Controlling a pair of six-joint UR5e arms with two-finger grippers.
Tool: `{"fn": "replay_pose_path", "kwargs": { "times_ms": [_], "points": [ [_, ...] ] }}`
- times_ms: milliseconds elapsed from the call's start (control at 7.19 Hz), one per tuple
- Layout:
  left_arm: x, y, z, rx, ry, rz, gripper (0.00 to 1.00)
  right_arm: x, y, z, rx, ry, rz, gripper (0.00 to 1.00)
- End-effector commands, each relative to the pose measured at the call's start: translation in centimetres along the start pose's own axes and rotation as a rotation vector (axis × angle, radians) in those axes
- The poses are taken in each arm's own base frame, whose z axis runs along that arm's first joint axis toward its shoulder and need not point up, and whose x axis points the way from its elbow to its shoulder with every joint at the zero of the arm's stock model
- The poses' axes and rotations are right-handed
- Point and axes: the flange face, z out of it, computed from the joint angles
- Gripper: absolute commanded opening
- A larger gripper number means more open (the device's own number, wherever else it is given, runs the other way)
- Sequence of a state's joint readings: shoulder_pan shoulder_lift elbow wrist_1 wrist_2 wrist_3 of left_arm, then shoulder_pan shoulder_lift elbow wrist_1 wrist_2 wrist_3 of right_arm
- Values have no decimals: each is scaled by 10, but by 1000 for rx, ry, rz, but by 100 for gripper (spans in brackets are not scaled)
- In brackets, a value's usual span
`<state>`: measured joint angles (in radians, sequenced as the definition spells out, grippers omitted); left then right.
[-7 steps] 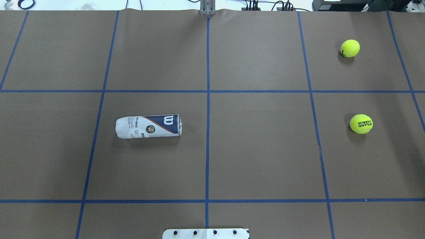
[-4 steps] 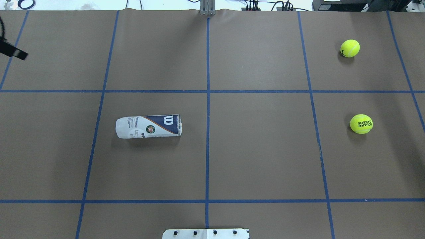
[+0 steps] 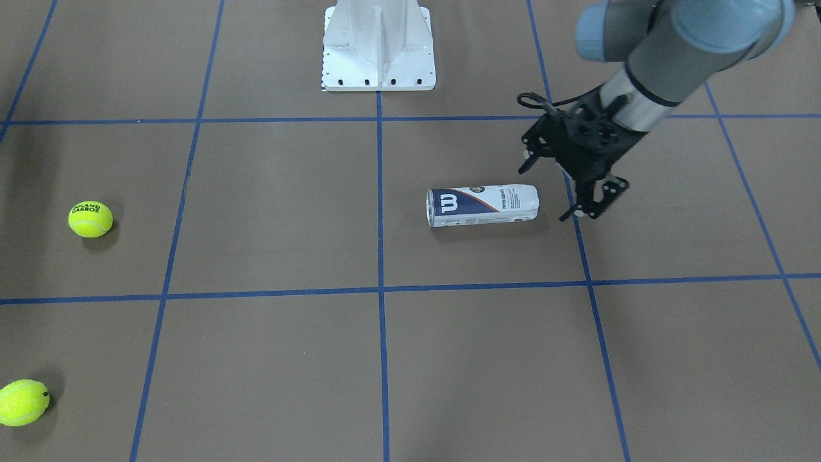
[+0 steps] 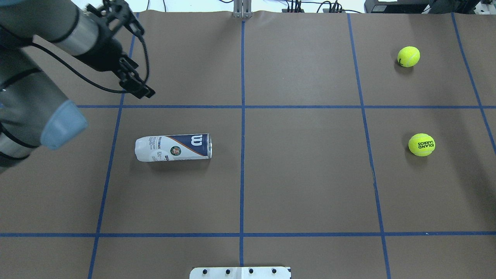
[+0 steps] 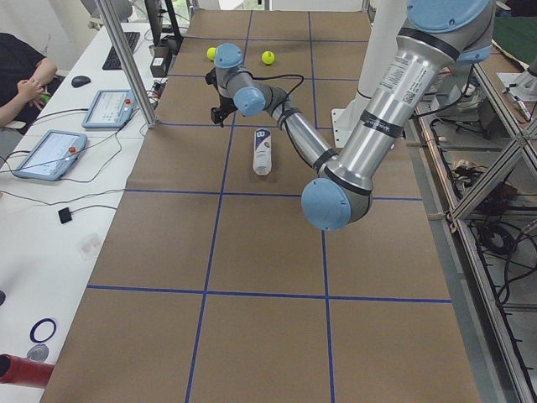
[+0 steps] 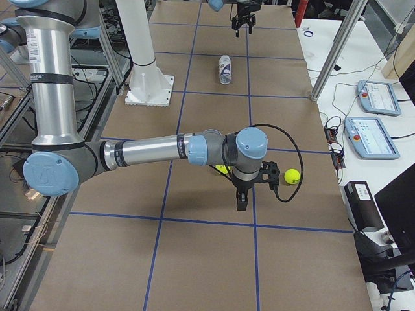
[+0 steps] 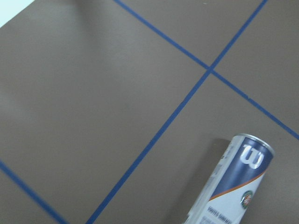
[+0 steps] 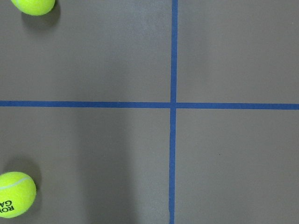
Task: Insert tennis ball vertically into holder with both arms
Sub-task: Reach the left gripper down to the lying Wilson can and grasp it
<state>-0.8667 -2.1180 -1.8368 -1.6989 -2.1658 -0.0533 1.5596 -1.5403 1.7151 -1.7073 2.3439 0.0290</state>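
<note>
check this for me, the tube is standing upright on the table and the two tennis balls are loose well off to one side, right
Not quite. The tube is lying on its side on the table, not upright, as the overhead view shows. The far ball and near ball are loose well off to one side.
</note>
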Motion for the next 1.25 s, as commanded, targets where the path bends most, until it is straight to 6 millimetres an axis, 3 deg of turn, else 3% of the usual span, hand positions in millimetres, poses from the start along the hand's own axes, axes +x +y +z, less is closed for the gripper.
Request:
{"fn": "replay_pose_path", "kwargs": {
  "times_ms": [0,556,835,1113],
  "points": [
    [87,-23,62,-13,-71,130,99,-1,0,-1,1,0,-3,99],
    [108,-9,124,-116,-30,349,99,-1,0,-1,1,0,-1,99],
    [128,-25,153,-137,-103,409,99,-1,0,-1,1,0,-1,99],
    [138,-32,166,-148,-108,421,99,-1,0,0,0,0,0,99]
  ]
}}
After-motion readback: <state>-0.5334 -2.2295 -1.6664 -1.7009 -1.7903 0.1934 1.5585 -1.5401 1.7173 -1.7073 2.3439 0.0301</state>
